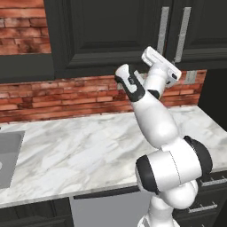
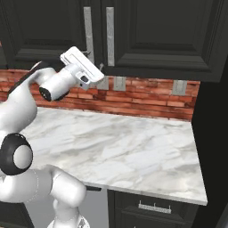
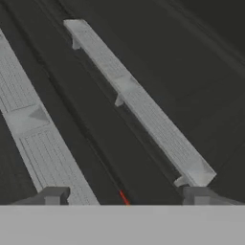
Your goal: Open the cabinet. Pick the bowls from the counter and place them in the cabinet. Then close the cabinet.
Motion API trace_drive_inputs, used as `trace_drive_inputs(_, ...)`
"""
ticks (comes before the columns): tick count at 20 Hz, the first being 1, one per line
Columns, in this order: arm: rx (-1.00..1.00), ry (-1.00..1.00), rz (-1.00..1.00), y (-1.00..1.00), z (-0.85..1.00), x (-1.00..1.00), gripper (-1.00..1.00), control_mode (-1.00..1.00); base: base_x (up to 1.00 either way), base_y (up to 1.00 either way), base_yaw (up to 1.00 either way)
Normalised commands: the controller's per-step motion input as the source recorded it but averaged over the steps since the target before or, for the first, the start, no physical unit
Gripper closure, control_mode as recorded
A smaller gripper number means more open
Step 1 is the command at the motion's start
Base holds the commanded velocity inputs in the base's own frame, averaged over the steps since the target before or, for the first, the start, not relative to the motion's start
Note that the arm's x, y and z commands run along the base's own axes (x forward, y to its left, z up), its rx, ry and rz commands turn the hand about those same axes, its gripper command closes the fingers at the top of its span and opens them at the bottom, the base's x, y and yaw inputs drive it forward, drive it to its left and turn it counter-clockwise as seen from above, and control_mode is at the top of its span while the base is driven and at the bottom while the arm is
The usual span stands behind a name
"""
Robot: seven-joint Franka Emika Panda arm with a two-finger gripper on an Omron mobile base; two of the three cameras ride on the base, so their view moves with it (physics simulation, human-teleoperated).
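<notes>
The cabinet (image 1: 106, 31) hangs over the counter (image 1: 88, 150) with both dark doors shut. Two long silver handles (image 2: 88, 29) run side by side along the seam where the doors meet. My gripper (image 2: 90, 62) is raised to the lower ends of those handles and points at the doors. In the hand view the gripper (image 3: 124, 195) is open. The left handle (image 3: 43, 143) runs down to the left fingertip, and the right handle (image 3: 143, 110) ends just above the right fingertip (image 3: 196, 194). Nothing is clasped. The bowls are out of view.
A grey sink basin (image 1: 9, 155) is set into the counter at the far left. A red brick backsplash (image 2: 147, 100) with wall outlets (image 2: 179, 87) runs behind. Dark lower drawers (image 2: 156, 207) sit under the counter edge. A tall dark panel (image 2: 213, 133) bounds the right end.
</notes>
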Motion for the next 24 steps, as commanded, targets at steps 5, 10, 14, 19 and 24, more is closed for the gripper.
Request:
trace_drive_inputs(5, 0.02, 0.15, -0.09, -0.49, -0.09, 1.00, -1.00, -1.00, 0.00, 0.00, 0.00)
trace_drive_inputs(10, 0.08, 0.01, 0.46, -0.26, -0.35, 1.00, -1.00, -1.00, 0.00, 0.00, 0.00)
trace_drive_inputs(14, 0.00, -0.33, 0.69, -0.26, -0.91, 0.93, -1.00, -1.00, 0.00, 0.00, 0.00)
trace_drive_inputs(19, 0.01, -0.74, 0.71, -0.34, -0.86, 0.54, -1.00, -1.00, 0.00, 0.00, 0.00)
trace_drive_inputs(24, 0.02, -0.88, 0.70, -0.40, -0.71, 0.39, -1.00, -1.00, 0.00, 0.00, 0.00)
